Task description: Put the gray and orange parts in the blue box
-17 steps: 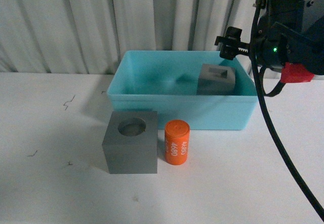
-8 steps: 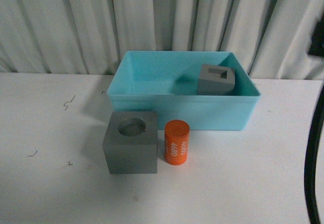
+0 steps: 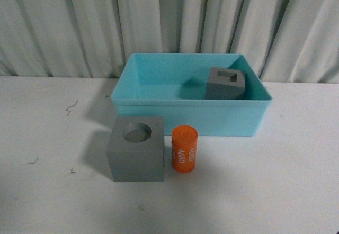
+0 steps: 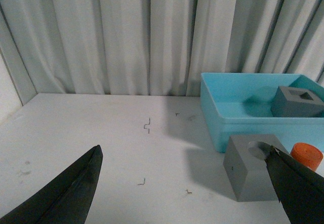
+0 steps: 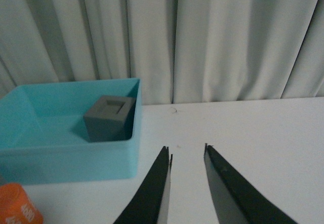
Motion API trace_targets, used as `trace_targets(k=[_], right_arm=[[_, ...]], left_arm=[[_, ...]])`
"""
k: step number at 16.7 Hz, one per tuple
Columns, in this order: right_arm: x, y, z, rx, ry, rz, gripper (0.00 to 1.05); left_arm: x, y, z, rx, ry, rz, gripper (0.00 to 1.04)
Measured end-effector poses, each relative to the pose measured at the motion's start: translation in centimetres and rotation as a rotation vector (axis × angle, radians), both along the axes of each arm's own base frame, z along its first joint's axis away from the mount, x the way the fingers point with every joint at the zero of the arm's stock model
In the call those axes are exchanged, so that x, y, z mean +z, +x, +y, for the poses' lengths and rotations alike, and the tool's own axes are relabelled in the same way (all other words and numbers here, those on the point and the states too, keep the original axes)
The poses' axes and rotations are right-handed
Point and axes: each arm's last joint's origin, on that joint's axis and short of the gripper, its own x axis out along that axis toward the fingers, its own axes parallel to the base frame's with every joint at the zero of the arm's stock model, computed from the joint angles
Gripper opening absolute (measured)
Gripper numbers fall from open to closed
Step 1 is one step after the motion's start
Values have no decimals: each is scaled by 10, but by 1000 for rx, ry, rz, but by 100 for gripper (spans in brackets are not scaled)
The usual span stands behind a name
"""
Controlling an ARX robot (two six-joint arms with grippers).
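J: Right arm has cleared out of the front view since a second ago; the parts haven't moved. Square-hole cube (image 3: 226,83) sits inside the blue box (image 3: 159,118), toward its right end.

M: So one of three is in. The rest?

J: Round-hole cube (image 3: 136,157) and orange cylinder (image 3: 184,149) stand upright on the table (image 3: 265,191), just in front of the box's near wall. They're side by side with a slim gap between them.

M: Grippers?

J: Left gripper (image 4: 183,149) is spread wide with nothing in it. Right gripper (image 5: 186,149) has its fingers a narrow gap apart, also empty, over bare table beside the box.

M: Then we're between picks.

J: We think so. Next is one of the two parts outside the box. For the cube we need the jaws spread wide and square to its flat faces. For the cylinder, one finger has to slip into that slim gap without tipping it. Then we lift it over the rim and set it in the free left half.
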Motion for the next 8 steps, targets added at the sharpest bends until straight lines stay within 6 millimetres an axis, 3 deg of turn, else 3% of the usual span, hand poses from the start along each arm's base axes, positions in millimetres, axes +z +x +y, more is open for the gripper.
trace_targets(k=[2, 3, 8], right_arm=[[-5, -17, -4, 14, -12, 28, 6], [-2, -23, -7, 10, -15, 12, 2], [-1, -48, -21, 2, -16, 10, 2]], left_arm=[[0, 0, 0, 0, 0, 0, 98], [0, 0, 0, 0, 0, 0, 98], [0, 0, 0, 0, 0, 0, 98]])
